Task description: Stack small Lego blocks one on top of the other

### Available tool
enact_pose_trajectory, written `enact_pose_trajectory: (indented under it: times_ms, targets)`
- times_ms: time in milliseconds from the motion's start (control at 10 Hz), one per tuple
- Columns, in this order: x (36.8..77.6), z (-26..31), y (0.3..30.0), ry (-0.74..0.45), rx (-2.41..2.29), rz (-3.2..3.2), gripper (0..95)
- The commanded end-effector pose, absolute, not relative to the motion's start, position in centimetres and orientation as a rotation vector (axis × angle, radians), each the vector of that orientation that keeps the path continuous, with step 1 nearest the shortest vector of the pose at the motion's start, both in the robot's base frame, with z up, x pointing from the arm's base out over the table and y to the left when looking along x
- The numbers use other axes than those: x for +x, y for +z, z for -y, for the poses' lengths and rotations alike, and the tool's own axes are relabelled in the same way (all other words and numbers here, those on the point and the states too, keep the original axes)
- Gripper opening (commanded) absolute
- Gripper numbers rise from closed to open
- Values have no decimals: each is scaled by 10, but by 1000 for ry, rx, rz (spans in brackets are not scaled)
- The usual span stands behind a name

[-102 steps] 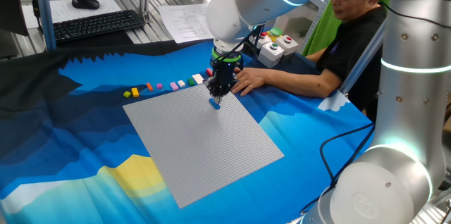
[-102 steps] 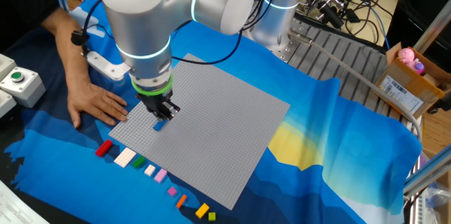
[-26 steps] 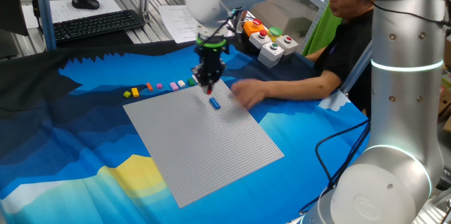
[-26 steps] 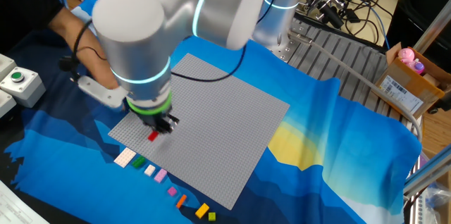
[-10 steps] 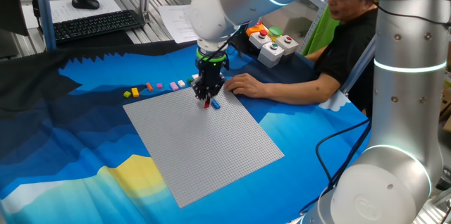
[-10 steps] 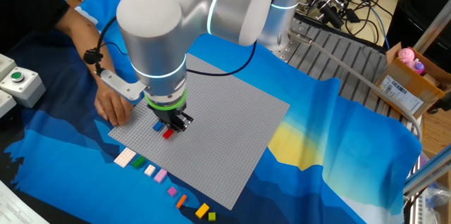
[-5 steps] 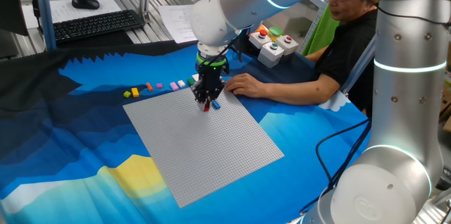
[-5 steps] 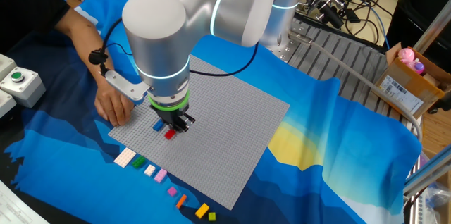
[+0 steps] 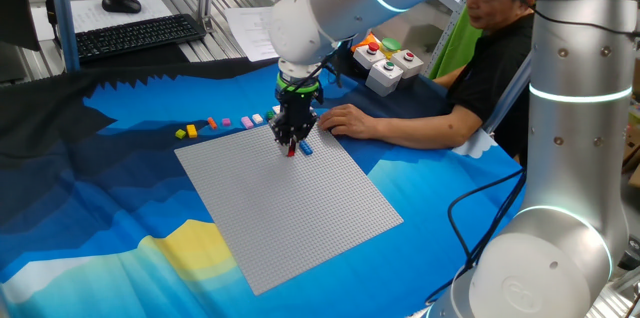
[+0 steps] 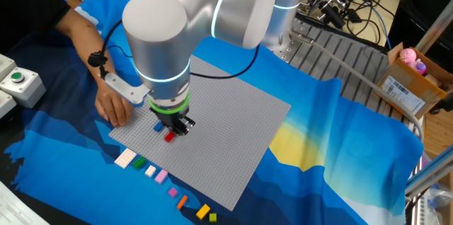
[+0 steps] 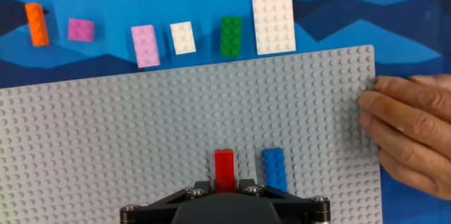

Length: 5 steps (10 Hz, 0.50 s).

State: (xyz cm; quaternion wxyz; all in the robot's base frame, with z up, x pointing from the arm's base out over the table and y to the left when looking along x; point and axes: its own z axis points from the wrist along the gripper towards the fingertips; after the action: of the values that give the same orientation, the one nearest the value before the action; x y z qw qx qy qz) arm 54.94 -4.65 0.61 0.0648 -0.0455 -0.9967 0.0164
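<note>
Moved since a few seconds ago: red brick (image 11: 224, 166) lifted out of the row beside the baseplate and carried over the studs, now low and just beside the blue brick (image 11: 274, 170). Hand (image 10: 178, 127) closed narrow on the red brick, pinching its near end, far end sticking out past the fingertips in the hand view. Hard to tell whether the red brick touches the studs or hangs just above them. Blue brick seated on the baseplate (image 11: 141, 139), near its edge by the person's hand (image 11: 409, 132), which presses the plate's corner.

Beyond the baseplate's far edge, on the blue cloth: white plate brick (image 11: 273, 22), green brick (image 11: 231, 36), small white brick (image 11: 182, 37), pink brick (image 11: 145, 45), magenta brick (image 11: 81, 29), orange brick (image 11: 37, 23).

Handling, as a judgement: rigid, light, smooth plastic; not fragile, but slick enough to twist between narrow fingers if gripped off-centre. Best held across the two long flat sides, mid-length, studs up and underside clear. Needs square alignment over the baseplate's studs and a firm straight press to click; a tilted press likely to skid off or pop loose.
</note>
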Motion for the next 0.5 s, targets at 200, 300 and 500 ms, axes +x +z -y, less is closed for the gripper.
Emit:
enact_pose_trajectory:
  times_ms: [200,300,500]
  targets:
    - [544,48,3,55,-136,3011,0]
    - [544,48,3,49,-139,3010,0]
    - [545,48,3,53,-137,3013,0]
